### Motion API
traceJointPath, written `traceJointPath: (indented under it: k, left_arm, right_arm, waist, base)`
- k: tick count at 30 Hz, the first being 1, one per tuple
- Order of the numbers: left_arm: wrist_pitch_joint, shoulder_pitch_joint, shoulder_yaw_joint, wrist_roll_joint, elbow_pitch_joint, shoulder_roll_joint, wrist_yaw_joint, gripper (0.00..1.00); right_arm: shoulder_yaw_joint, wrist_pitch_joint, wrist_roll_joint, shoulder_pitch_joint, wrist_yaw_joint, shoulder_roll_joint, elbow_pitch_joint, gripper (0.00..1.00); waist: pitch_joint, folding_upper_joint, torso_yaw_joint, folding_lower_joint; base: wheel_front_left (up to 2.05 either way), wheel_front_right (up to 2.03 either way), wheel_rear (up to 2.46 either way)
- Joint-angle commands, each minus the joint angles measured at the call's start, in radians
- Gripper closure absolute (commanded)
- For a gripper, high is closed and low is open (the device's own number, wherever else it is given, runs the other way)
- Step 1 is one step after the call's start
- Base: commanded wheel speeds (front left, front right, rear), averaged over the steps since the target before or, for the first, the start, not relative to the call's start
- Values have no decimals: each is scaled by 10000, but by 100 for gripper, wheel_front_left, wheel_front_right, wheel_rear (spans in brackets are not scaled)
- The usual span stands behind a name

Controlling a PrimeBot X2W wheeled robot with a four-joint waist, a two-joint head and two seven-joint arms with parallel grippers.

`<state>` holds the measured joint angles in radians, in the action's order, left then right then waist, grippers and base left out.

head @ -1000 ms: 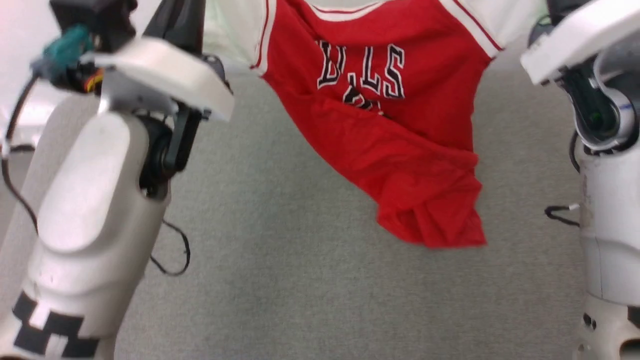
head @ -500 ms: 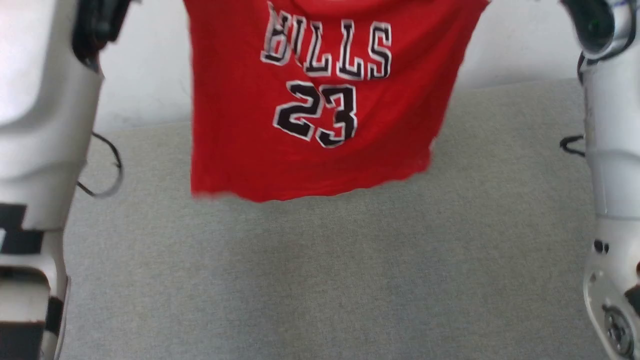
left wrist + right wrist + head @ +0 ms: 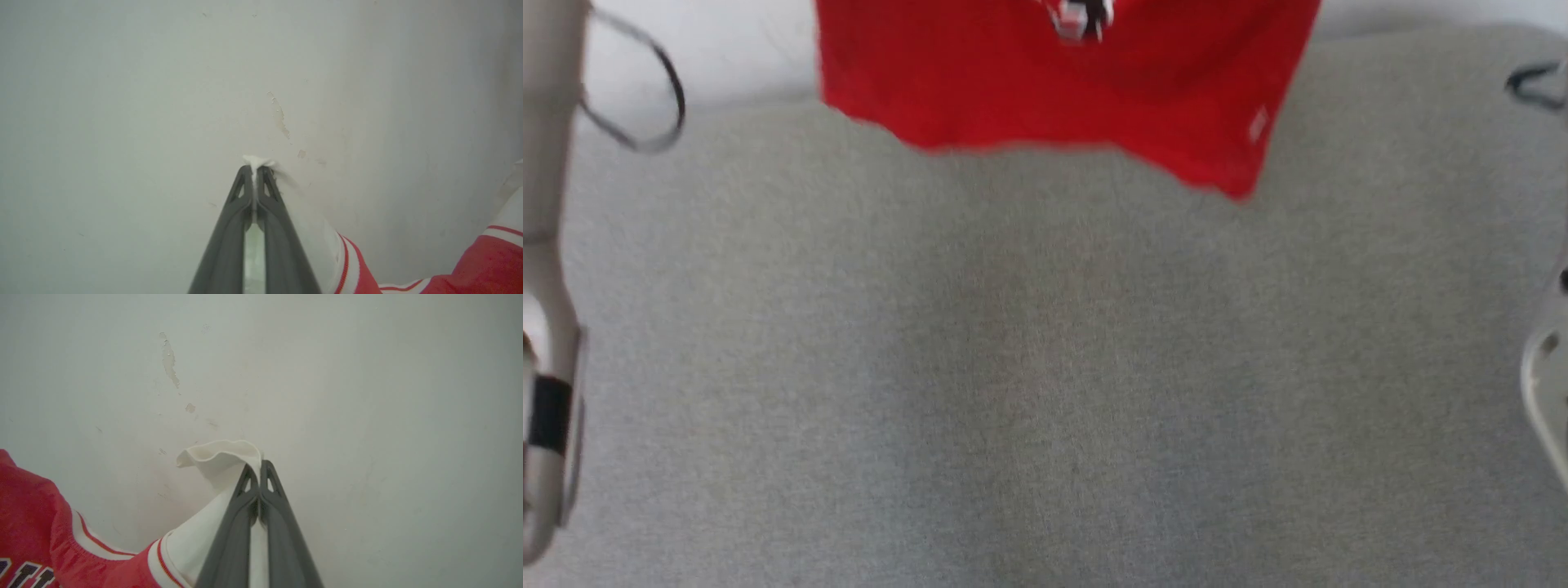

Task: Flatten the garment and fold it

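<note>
Garment (image 3: 1062, 82) hangs in the air at the top of the head view, red body spread wide, well above the grey surface (image 3: 1045, 367). The hem (image 3: 1013, 147) is not level: the corner on the robot's right dips lower than the rest. No part of the hem touches the surface, as far as the blur lets one tell.

Step in hand, as judged: hold-up and spread before laying flat. To do it well, both arms should stay level and wide apart so the cloth stays taut across the chest. The drop should be slow, with the hem landing first. Then the top should be laid down away from the hem so no fold gets trapped underneath. The low right corner may land early and bunch, so the right side needs evening out first.

The left gripper (image 3: 256, 169) has its jaws together, clamped on the white sleeve cloth (image 3: 310, 228). A small white tuft pokes past the tips, with the pale wall (image 3: 122, 81) behind. That bite looks thin, so slip risk is there.

The right gripper (image 3: 259, 465) also has its jaws together, pinching white sleeve cloth. A curled flap sticks out beyond its tips, and striped trim and red body hang below.
</note>
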<state>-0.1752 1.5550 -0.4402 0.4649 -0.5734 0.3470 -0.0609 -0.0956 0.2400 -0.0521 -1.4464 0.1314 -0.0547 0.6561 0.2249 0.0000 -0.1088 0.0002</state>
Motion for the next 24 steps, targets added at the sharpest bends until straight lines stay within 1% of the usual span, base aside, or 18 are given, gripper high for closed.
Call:
traceJointPath:
  k: [1, 8, 14, 20, 24]
  left_arm:
    - [228, 348, 49, -119, -56, -66, 94, 100]
    - [1518, 1958, 322, -214, -403, -328, 133, 100]
    - [2597, 2562, 584, -116, -670, -354, 275, 100]
    - [3472, 2310, 736, 147, -1235, -360, 606, 100]
    - [3853, 1978, 815, 368, -1526, -386, 905, 100]
  right_arm:
    - [-46, -179, 133, -346, -7, 41, 50, 100]
    - [-514, -1037, 948, -1975, -7, 43, 306, 100]
    - [-851, -1703, 1878, -2679, -7, 44, 403, 100]
    - [-1073, -2390, 2314, -2765, -7, 44, 754, 100]
    - [-989, -2659, 2493, -2632, -7, 44, 1111, 100]
  waist:
    - [1541, 0, -22, -2]
    - [3441, 0, 68, -2]
    - [4650, 0, 278, -2]
    - [5276, 0, 543, -2]
    - [5394, 0, 674, -2]
  base:
    - [0, 0, 0]
    - [0, 0, 0]
    - [0, 0, 0]
    - [0, 0, 0]
    - [0, 0, 0]
